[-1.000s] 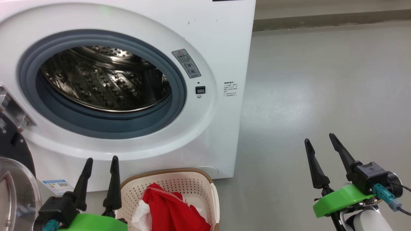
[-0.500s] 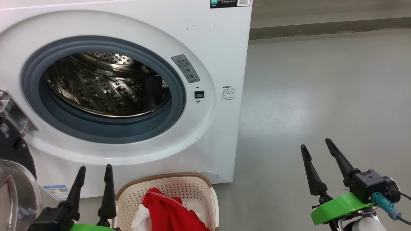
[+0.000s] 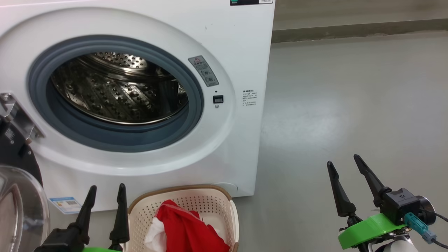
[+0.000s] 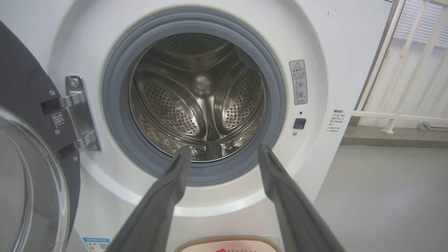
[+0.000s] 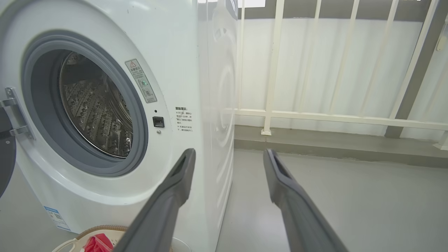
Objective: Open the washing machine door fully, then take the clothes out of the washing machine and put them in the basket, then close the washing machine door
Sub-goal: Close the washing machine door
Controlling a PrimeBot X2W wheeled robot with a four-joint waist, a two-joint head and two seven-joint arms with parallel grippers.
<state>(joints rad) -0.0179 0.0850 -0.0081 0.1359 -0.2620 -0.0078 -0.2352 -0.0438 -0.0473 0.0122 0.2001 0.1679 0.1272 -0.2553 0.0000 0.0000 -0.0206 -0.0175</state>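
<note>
grey floor (image 3: 350, 87) stretches right of the washing machine (image 3: 241, 52); drum (image 3: 115, 91) looks empty, clothes (image 3: 185, 227) in the near basket (image 3: 182, 189), so left gripper (image 3: 107, 186) and right gripper (image 3: 342, 159) hover spread, holding nothing.

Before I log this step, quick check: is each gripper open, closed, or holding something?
Left gripper: jaws open, holding nothing.
Right gripper: jaws open, holding nothing.
</note>
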